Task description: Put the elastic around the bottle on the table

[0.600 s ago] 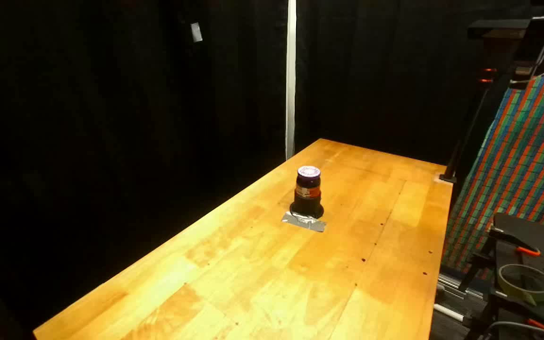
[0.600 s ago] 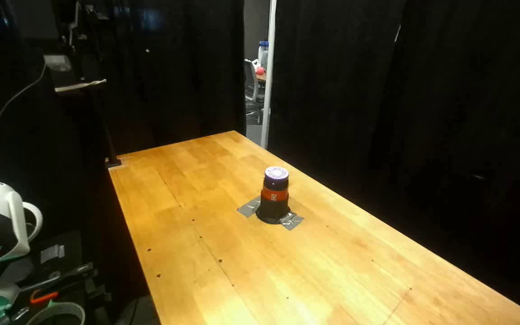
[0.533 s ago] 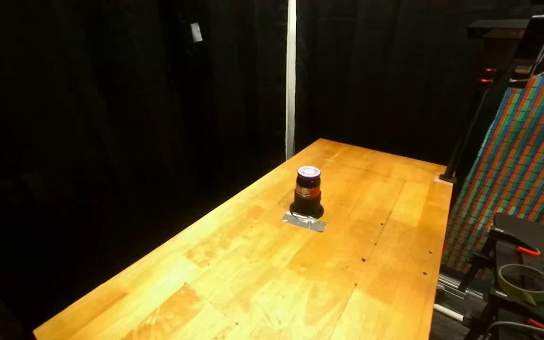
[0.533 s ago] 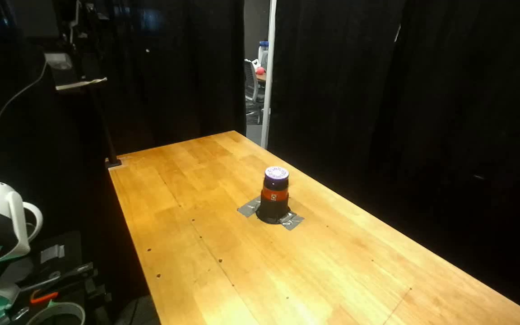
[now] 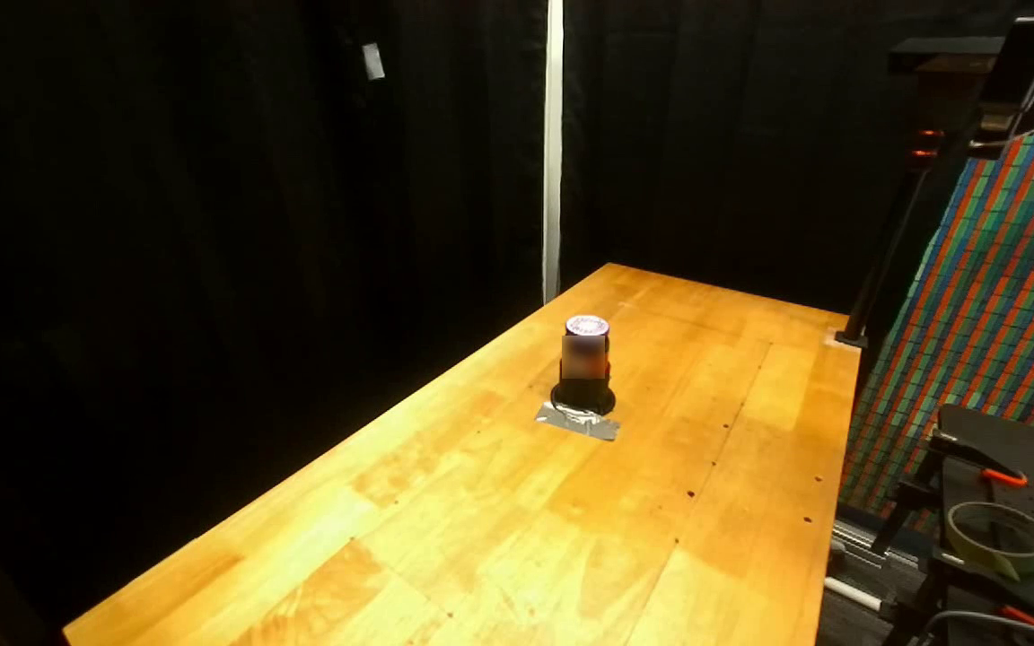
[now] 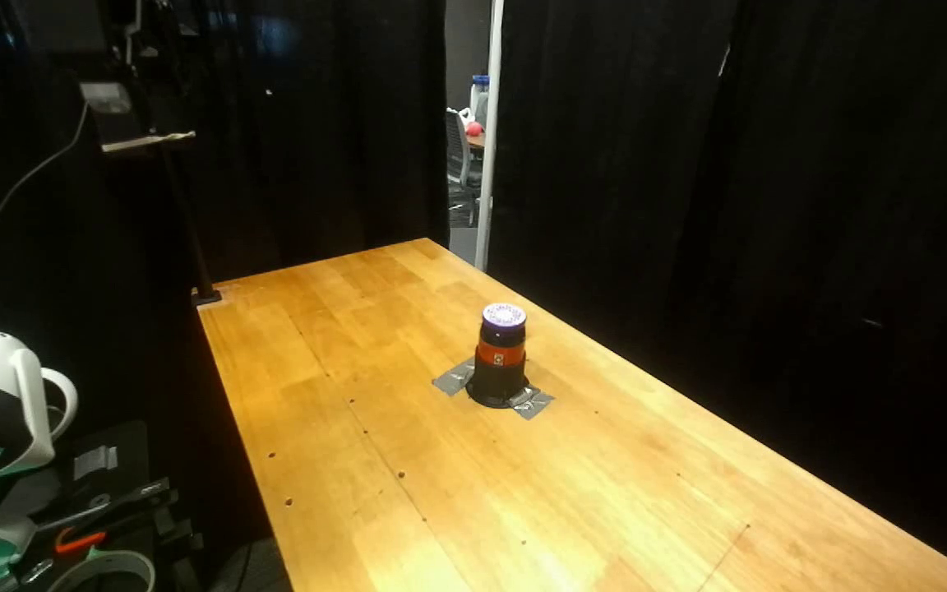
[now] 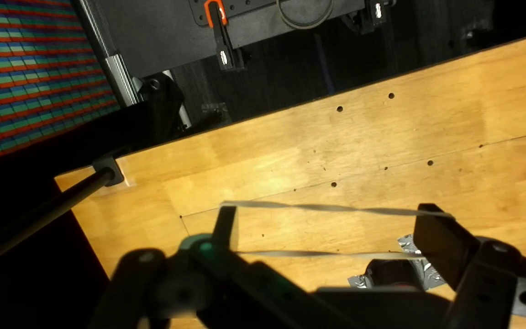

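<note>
Well; elastic (image 7: 329,208) around both fingers (image 7: 441,242).

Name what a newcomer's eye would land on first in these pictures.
The pale elastic, stretched across the open gripper in the wrist view, would likely catch the eye first. In an exterior view, the dark, orange-banded bottle stands upright on the wooden table. A multicoloured striped surface stands out at the wrist view's upper left.

See a dark, orange-banded bottle (image 6: 501,353) standing upright on the wooden table (image 6: 605,477). Above the table, see a pale elastic (image 7: 327,208) stretched in two strands.
</note>
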